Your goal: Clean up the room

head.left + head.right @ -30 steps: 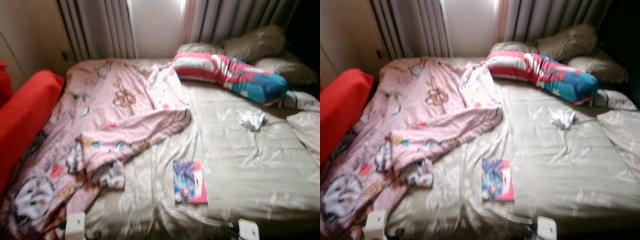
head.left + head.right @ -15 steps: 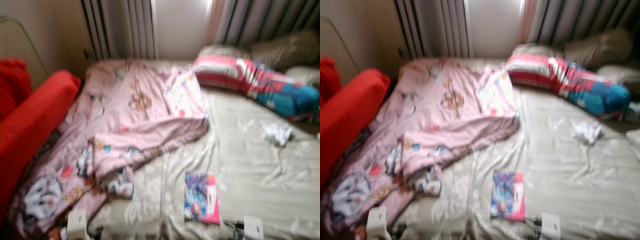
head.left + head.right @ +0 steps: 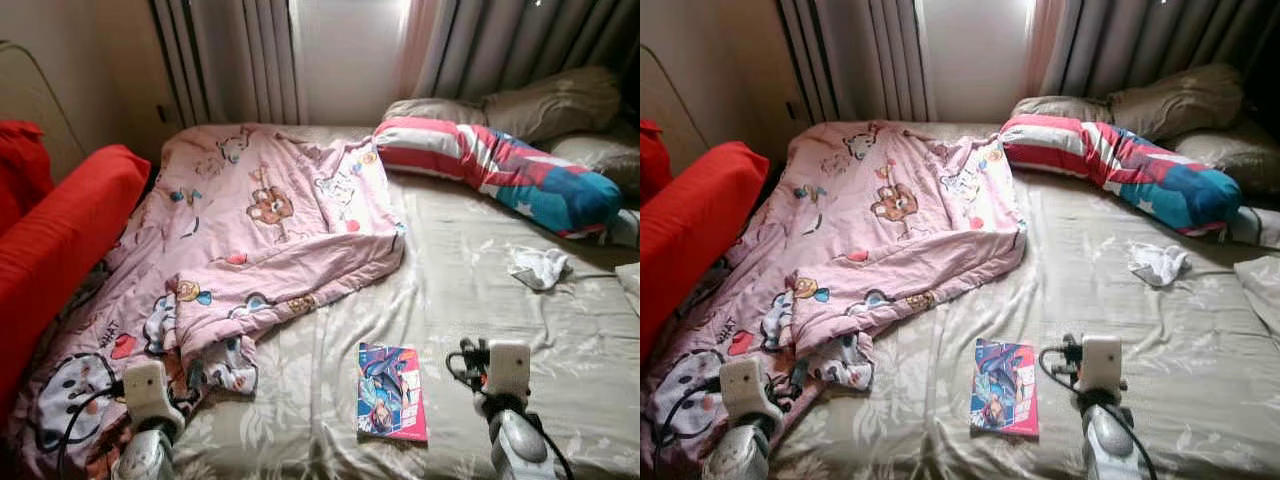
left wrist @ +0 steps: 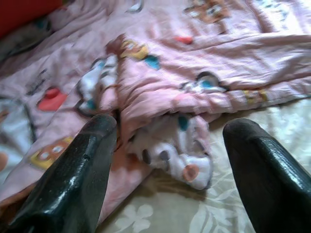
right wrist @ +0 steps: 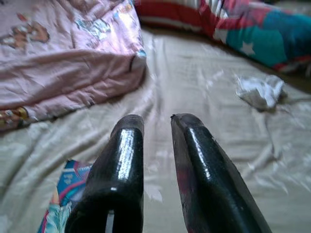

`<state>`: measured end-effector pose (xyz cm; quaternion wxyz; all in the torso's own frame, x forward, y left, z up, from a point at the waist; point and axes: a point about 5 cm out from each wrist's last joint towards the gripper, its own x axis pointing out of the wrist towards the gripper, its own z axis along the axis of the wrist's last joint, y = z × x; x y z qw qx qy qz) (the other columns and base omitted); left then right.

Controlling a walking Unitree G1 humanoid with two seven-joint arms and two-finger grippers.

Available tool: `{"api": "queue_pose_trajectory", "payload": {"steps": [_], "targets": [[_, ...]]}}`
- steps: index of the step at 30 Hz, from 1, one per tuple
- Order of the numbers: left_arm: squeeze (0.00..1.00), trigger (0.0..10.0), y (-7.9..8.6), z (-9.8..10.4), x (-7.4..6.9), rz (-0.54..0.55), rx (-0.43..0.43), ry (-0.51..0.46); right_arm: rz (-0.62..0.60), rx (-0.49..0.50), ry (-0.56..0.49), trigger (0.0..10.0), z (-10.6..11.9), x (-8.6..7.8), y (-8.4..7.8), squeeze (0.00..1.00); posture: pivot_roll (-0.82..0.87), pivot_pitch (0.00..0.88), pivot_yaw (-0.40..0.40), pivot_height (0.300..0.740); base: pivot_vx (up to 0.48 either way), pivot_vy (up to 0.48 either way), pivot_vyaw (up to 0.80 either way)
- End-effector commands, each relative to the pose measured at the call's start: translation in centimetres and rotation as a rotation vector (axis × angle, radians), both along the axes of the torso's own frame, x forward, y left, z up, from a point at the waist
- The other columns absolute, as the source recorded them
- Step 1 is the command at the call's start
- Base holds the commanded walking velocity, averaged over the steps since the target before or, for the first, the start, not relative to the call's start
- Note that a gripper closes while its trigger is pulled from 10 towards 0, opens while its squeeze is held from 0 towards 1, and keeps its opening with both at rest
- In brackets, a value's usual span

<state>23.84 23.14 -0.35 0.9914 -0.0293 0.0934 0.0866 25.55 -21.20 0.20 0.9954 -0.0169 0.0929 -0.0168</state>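
Dim room, daylight glaring through the window [image 3: 345,55] at top centre, dark corners at upper right, head views sharp, wrist views soft, glossy highlights on black fingers [image 5: 121,165]

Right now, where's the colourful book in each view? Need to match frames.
Left eye: book low centre on the beige sheet, beside the right arm.
Right eye: low centre, again by that arm.
Left wrist: not in it; pink blanket ahead.
Right wrist: a corner of the book pokes out beside the fingers.
Shared landmark: the pink blanket's folded edge, up and to the robot's left of the book.
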Motion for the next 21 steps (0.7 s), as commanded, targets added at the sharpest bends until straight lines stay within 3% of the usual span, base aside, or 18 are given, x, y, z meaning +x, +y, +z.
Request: {"api": "queue_pose_trajectory", "payload": {"steps": [1, 10, 15, 21], "targets": [[0.0, 10.0, -0.5, 1.1, 0.4, -0.035, 0.033, -0.072, 0.007, -0.004, -0.062, 10.0, 0.7, 0.0, 0.0, 0.0, -0.06, 0.0, -0.029, 0.74, 0.0, 0.0, 0.0], [0.0, 10.0, -0.4, 2.8, 0.8, -0.042, 0.064, -0.164, -0.017, -0.032, -0.069, 10.0, 0.5, -1.3, -1.0, 0.0, -0.06, 0.0, -0.027, 0.74, 0.0, 0.0, 0.0], [0.0, 10.0, -0.6, 3.3, 1.6, -0.049, 0.056, -0.165, -0.064, -0.047, -0.018, 10.0, 0.3, -1.0, -1.3, 0.0, -0.06, 0.0, -0.014, 0.74, 0.0, 0.0, 0.0], [0.0, 10.0, -1.0, 2.9, 1.1, -0.079, 0.051, -0.144, -0.082, -0.059, 0.002, 10.0, 0.1, -1.2, -1.5, 0.0, -0.07, 0.0, -0.008, 0.725, 0.0, 0.0, 0.0]]}}
